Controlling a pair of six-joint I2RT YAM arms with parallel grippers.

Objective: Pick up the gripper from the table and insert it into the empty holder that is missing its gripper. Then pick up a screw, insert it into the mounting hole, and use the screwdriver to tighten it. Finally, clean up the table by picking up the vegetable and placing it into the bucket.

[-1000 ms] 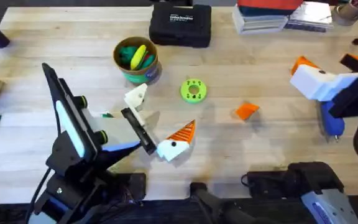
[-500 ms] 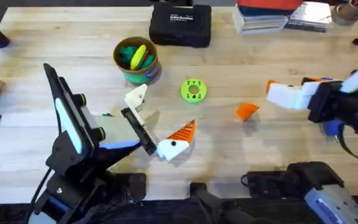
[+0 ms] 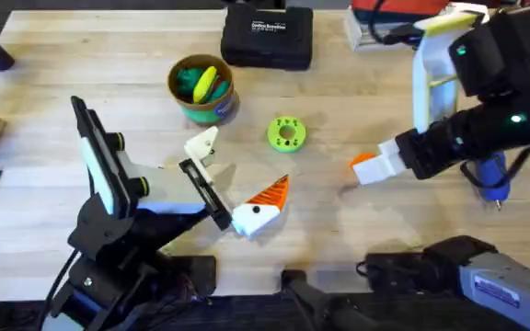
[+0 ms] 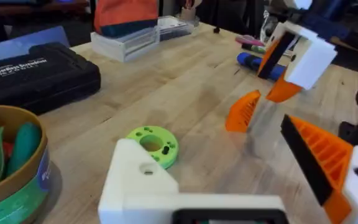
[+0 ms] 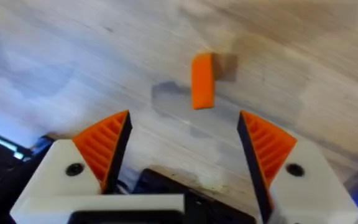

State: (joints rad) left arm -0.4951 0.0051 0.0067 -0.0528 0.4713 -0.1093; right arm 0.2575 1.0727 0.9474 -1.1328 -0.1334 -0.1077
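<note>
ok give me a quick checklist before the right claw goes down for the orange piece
1. Right claw open: ok, its two orange pads stand wide apart.
2. Orange piece lined up between the fingers: ok in the right wrist view, it lies ahead of the gap.
3. Piece free on the table: ok, nothing touches it.
4. Claw over the piece: ok, the overhead view has its white tip at the piece.
5. Empty white holder ready on the left arm: ok, its pad is missing and the hole shows.
6. Screwdriver out of the way: cannot tell, the right arm partly covers it.
</note>
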